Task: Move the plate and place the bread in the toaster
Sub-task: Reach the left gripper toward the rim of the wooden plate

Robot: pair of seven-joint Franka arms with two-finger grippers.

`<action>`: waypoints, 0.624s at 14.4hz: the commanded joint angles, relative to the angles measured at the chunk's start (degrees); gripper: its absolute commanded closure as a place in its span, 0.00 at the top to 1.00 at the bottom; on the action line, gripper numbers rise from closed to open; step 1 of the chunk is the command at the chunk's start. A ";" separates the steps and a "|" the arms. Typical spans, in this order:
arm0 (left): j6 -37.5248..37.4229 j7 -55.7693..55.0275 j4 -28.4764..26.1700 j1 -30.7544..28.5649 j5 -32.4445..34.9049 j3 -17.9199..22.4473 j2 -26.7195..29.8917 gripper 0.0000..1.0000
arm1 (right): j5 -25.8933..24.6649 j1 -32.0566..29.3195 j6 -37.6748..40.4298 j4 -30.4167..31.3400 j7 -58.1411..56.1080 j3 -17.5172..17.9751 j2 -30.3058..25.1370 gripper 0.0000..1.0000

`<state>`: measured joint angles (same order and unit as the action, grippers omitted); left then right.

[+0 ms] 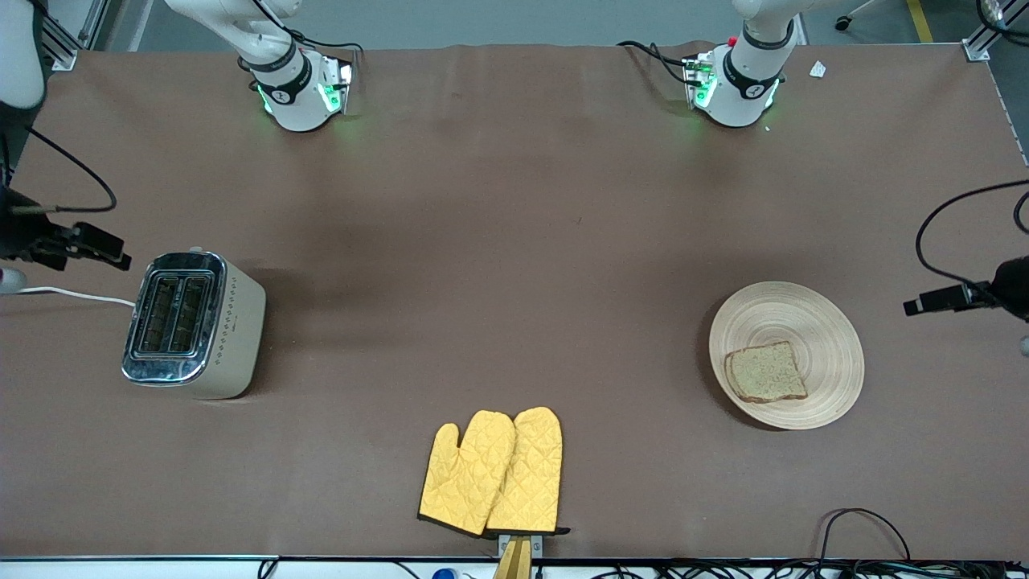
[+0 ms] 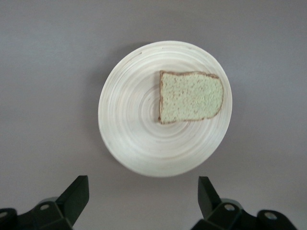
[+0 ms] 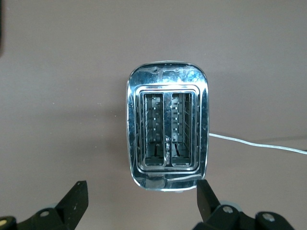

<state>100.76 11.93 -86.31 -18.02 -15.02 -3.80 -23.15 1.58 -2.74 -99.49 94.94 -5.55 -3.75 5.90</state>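
Observation:
A round light wooden plate [image 1: 812, 322] lies on the brown table toward the left arm's end. The bread [image 1: 765, 372], one squarish wholegrain slice, rests flat on the part of the plate nearer the front camera. My left gripper [image 2: 143, 184] hangs high above the table just beside the plate [image 2: 134, 120], open and empty, and looks down on the bread [image 2: 191, 97]. The cream toaster [image 1: 193, 322] stands toward the right arm's end, both slots empty. High over one end of the toaster [image 3: 168, 129], my right gripper [image 3: 143, 189] is open and holds nothing.
Two yellow quilted oven mitts [image 1: 494, 470] lie side by side near the table's front edge, between toaster and plate. The toaster's white cord [image 1: 72, 295] trails off toward the table's end. Black cables [image 1: 864, 531] run along the front edge.

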 commanded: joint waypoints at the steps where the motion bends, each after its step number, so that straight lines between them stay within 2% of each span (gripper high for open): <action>1: 0.58 4.66 2.46 -3.85 -8.07 -0.25 -7.50 1.00 | -0.79 -0.77 -0.09 0.16 -0.08 0.58 -0.01 1.00; 4: 5.39 16.50 2.90 -7.28 -12.03 -0.25 -14.27 1.00 | -0.79 -0.78 1.40 0.42 -0.08 0.58 -1.14 1.00; 7: 6.46 23.91 3.51 -9.48 -18.36 -0.25 -19.64 1.00 | -0.70 -0.69 3.33 0.33 -0.08 0.58 -4.30 1.00; 9: 6.55 26.46 5.35 -11.07 -20.30 -0.25 -22.89 0.95 | -0.79 -0.34 4.83 0.42 -0.08 0.85 -6.68 1.00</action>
<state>107.87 36.29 -84.56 -27.90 -33.34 -3.71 -42.80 1.58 -2.77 -96.10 94.13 -5.55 -3.69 2.83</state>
